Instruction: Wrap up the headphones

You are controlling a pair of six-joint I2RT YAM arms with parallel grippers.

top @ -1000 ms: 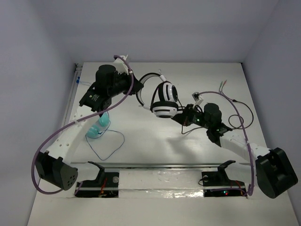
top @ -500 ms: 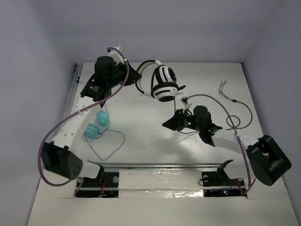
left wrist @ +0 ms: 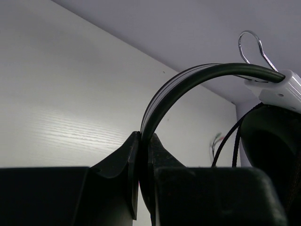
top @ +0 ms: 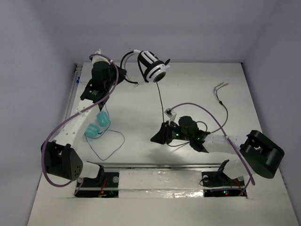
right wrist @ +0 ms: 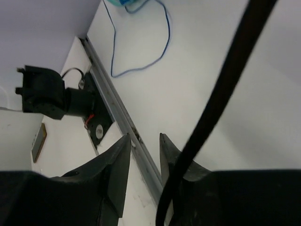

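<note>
Up at the far left, the left gripper [top: 123, 75] is clamped flat on the headband [left wrist: 178, 89]. The headphones [top: 151, 67] hang from it, lifted off the table [top: 141, 108], near the back wall. A teal object [top: 96, 126] lies beside the left arm, out of play.

The cable [top: 160, 96] drops from an earcup toward the right gripper [top: 154, 139], which sits low over mid-table. Its jaws stand apart with nothing pinched. The wrist view shows the cable crossing one finger [right wrist: 181, 165], not visibly running through the gap. The rest of the cable trails right to the plugs [top: 221, 85].

This looks like an early winding pass. To do it well:
- Get the cable inside the gap before closing.
- Grip lightly so it can slide.
- Hold the headband steady.
- Lay the turns snug around the band, and mind the plugs don't snag.
</note>
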